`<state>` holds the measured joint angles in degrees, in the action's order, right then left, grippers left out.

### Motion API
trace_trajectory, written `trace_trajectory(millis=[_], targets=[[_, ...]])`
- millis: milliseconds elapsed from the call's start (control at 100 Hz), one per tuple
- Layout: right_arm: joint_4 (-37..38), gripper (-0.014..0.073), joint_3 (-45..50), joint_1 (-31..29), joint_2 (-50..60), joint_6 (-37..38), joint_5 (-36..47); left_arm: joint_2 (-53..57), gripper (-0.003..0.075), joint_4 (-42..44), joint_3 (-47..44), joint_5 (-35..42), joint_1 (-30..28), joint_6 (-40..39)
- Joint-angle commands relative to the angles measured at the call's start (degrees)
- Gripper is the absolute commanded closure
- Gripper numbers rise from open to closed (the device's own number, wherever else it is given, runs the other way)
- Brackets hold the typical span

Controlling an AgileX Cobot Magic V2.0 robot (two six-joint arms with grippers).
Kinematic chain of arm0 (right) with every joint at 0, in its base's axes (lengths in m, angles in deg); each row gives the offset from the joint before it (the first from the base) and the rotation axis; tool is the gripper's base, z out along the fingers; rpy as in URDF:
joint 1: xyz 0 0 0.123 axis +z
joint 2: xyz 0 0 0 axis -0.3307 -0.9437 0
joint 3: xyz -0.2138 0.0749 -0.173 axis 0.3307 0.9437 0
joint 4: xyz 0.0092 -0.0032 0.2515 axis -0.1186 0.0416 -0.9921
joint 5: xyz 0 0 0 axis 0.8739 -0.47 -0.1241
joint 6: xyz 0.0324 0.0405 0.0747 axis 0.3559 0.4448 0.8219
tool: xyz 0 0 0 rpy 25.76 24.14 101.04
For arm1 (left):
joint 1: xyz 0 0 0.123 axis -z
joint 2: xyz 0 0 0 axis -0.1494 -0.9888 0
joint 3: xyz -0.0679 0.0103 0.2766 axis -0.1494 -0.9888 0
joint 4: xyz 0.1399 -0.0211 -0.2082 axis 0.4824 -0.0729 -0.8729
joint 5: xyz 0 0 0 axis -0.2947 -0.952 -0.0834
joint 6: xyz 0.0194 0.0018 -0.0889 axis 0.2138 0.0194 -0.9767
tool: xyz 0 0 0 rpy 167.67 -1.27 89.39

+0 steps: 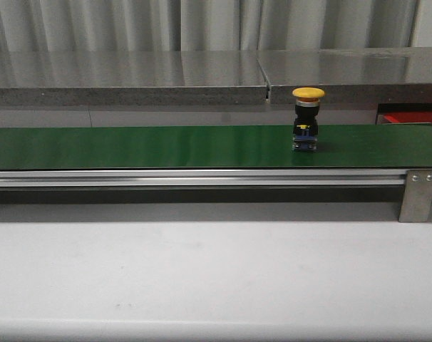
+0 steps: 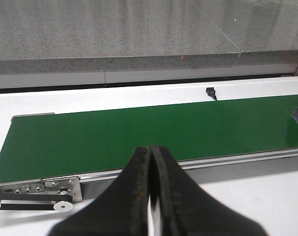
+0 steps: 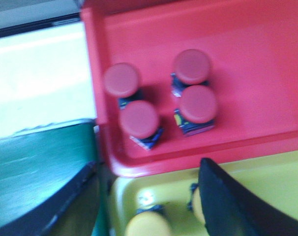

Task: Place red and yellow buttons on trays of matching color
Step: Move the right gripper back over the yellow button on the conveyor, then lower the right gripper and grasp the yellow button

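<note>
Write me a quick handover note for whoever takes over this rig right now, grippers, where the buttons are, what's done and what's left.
Left gripper: shut, empty, above the near edge of the green conveyor belt.
Right gripper: open, empty, over the trays.
Done: four red buttons stand in the red tray; at least two yellow buttons are in the yellow tray.
Left: one yellow button stands upright on the belt toward its right end; it goes to the yellow tray.
</note>
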<state>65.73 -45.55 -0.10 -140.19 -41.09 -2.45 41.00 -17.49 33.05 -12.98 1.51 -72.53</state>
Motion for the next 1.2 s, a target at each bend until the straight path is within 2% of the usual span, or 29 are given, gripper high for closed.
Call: trace_trajectory(millis=[0, 130, 290, 510, 790, 920, 1190], targets=[[-0.84, 0.0148, 0.11, 2.11, 4.97, -0.55, 2.01, -0.24, 0.0741, -0.71, 1.52, 4.51, 0.45, -0.54], [-0.78, 0.0148, 1.52, 6.11, 7.69, -0.55, 0.82, -0.24, 0.0741, -0.71, 1.52, 4.51, 0.45, -0.54], [-0.56, 0.0137, 1.32, 10.78, 8.02, -0.77, -5.38, -0.24, 0.0741, -0.71, 1.52, 4.51, 0.45, -0.54], [-0.52, 0.0009, 1.32, 16.84, 7.12, -1.70, -10.10, -0.24, 0.0741, -0.71, 1.52, 4.51, 0.45, -0.54], [-0.57, 0.0009, 0.99, 23.29, 2.99, -4.87, -12.07, -0.24, 0.0741, -0.71, 1.52, 4.51, 0.45, -0.54], [-0.64, 0.0010, -0.61, 24.72, -0.76, -5.33, -11.42, -0.24, 0.0741, -0.71, 1.52, 4.51, 0.45, -0.54], [-0.83, 0.0025, -5.42, 24.95, -5.81, -5.33, -4.11, -0.24, 0.0741, -0.71, 1.52, 4.51, 0.45, -0.54]])
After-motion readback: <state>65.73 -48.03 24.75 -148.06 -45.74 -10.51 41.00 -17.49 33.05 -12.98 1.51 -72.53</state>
